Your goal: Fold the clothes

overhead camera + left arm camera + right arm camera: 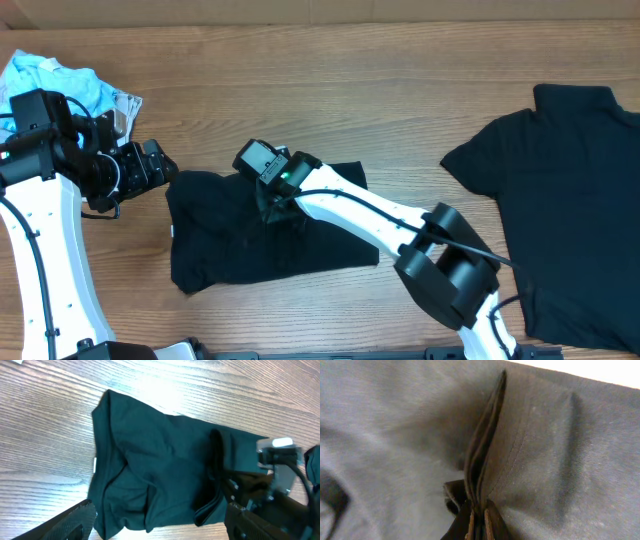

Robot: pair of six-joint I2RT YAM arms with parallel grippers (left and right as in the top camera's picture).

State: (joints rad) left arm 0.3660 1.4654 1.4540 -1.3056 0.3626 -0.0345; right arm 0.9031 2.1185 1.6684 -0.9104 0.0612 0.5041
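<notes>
Currently: right gripper (pixel 479 522) clamped on a ridge of the folded shirt (pixel 215 240); left gripper (pixel 152 168), jaws apart, beside its edge. Risk: the thin pinch may slip, undoing the fold.

bunched shirt (pixel 220 250) lies centre of table (pixel 400 80), flat shirt (pixel 570 200) right.

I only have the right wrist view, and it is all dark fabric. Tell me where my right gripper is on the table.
Observer: The right gripper is shut on a raised fold of a partly folded black fabric T-shirt near the middle of the wooden table.
Operator: Report the left gripper.
Observer: The left gripper is open beside that shirt's upper-left corner, not gripping it.
Operator: Name any other clothes.
Observer: A second black T-shirt lies spread out at the right, apart from the first.
</notes>
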